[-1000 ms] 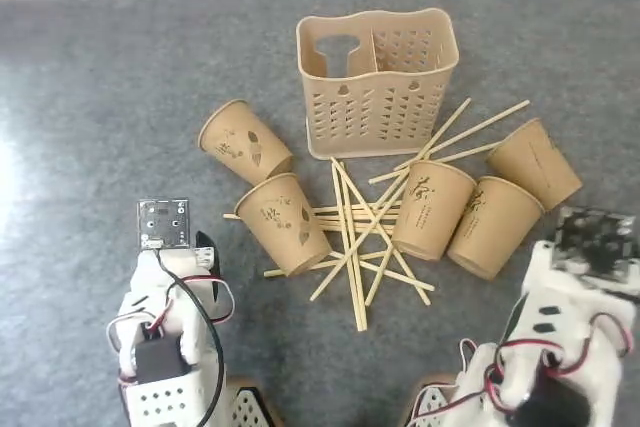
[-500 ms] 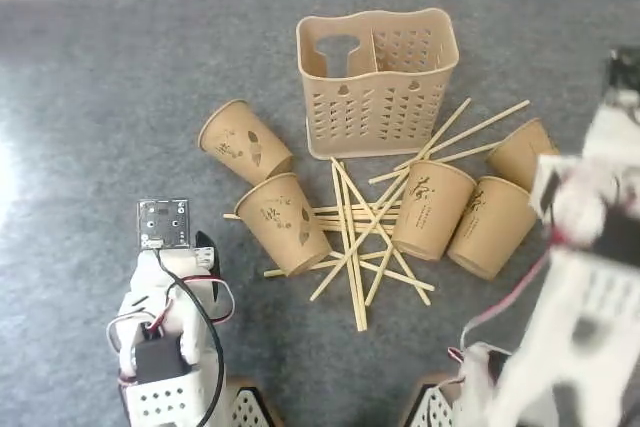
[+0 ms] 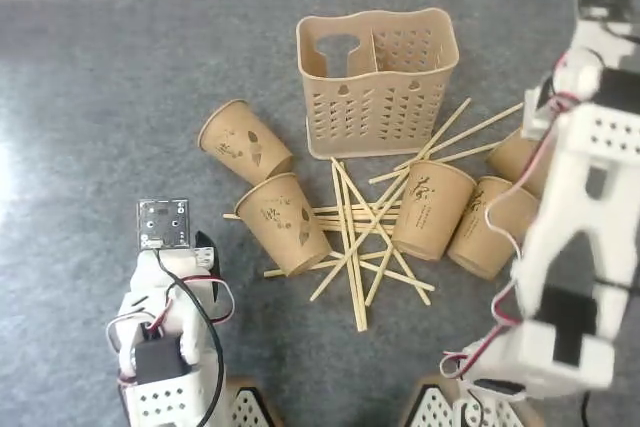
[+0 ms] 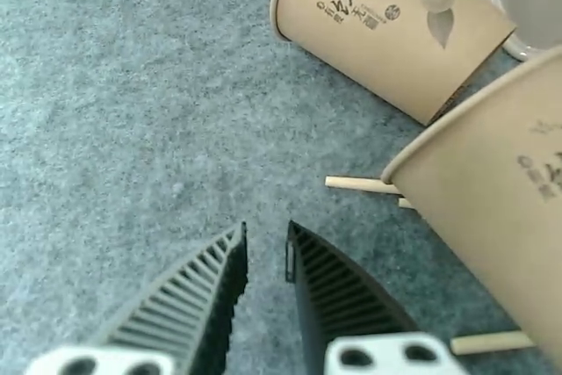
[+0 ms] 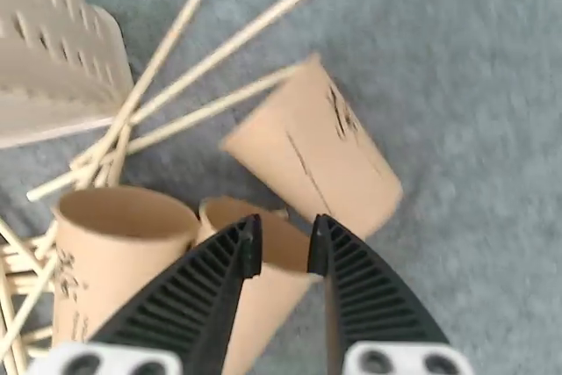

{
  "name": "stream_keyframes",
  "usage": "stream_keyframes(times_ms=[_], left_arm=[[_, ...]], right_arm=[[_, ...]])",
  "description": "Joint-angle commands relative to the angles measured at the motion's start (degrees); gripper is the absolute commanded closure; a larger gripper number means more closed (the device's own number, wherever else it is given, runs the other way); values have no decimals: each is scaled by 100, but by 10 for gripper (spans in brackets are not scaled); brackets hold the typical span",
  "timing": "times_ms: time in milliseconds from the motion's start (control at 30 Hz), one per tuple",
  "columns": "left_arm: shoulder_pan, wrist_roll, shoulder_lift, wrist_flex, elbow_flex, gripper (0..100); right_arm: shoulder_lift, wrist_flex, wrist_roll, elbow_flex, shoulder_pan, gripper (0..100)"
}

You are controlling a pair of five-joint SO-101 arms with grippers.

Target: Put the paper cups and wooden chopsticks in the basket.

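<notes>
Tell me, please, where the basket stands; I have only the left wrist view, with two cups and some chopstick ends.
Observer: The basket stands upright toward the far end of the table, and both compartments look empty.
Operator: Are there other cups?
Observer: Yes, three more cups lie to the right of the chopsticks.
Operator: Where is the right hand?
Observer: The right hand hangs above those three cups, its fingers narrowly parted.

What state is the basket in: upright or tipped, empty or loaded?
Upright and empty: the basket stands on its base, both compartments bare; paper cups and chopsticks all lie outside it.
</notes>
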Motion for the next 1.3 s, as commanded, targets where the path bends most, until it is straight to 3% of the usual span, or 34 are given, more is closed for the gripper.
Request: stream_keyframes(times_ms=[0,433,600,900,1267], left_arm=[[-9,-53,-97,-18,-22,930],[9,-53,-97,-35,-22,930],[9,-53,-97,-35,-22,929],[9,-53,-97,-26,-22,929],[-9,-53,-97,-18,-22,930]], right_arm=[[673,-119,-44,-862,-207,890],[3266,-92,-18,-3288,-593,890],[3987,110,360,-3736,-567,893],[4233,1042,378,-4519,-532,894],[4286,1279,378,-4343,259,894]])
